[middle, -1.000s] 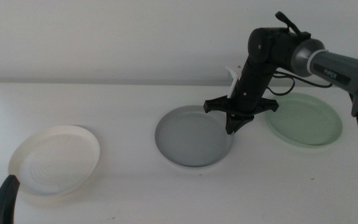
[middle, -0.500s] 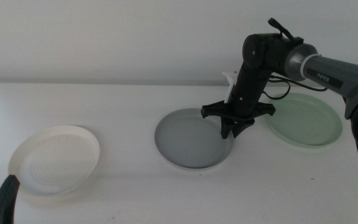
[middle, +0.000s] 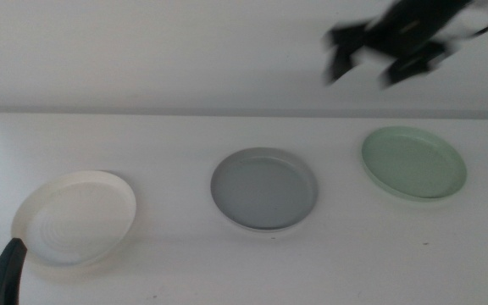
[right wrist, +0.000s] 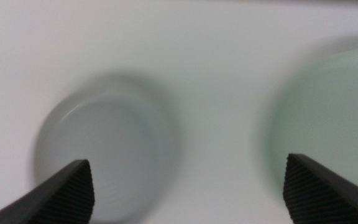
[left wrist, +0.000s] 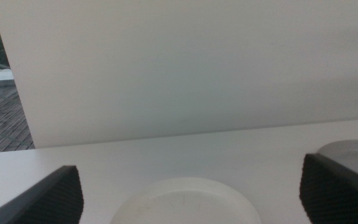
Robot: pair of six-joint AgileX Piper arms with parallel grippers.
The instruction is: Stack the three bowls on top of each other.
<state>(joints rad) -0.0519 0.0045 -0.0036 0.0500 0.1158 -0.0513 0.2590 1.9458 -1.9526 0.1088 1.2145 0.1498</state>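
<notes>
Fingers of the right gripper are seen spread apart and hold nothing; the gripper is blurred, high above the table at about one o'clock in the middle view, well clear of every bowl. In its own wrist view the two dark jaws stand wide at either edge, with parts of the grey and mint green bowls seen between them.

The left gripper waits low at about seven o'clock in the middle view, where only a dark tip is seen beside the cream-white bowl. Its jaws are likewise set wide apart and nothing is gripped.

Three bowls are laid out separately on the white table, none stacked and none touching. The grey bowl sits near the centre, the mint green bowl at about three o'clock from it, and the cream-white bowl at about eight o'clock. All three sit flat and upright, and each is seen to be empty. Concentric ridges are visible inside the cream-white bowl.

In the right wrist view the grey bowl and the mint green bowl are blurred beneath the gripper, well apart from each other.
</notes>
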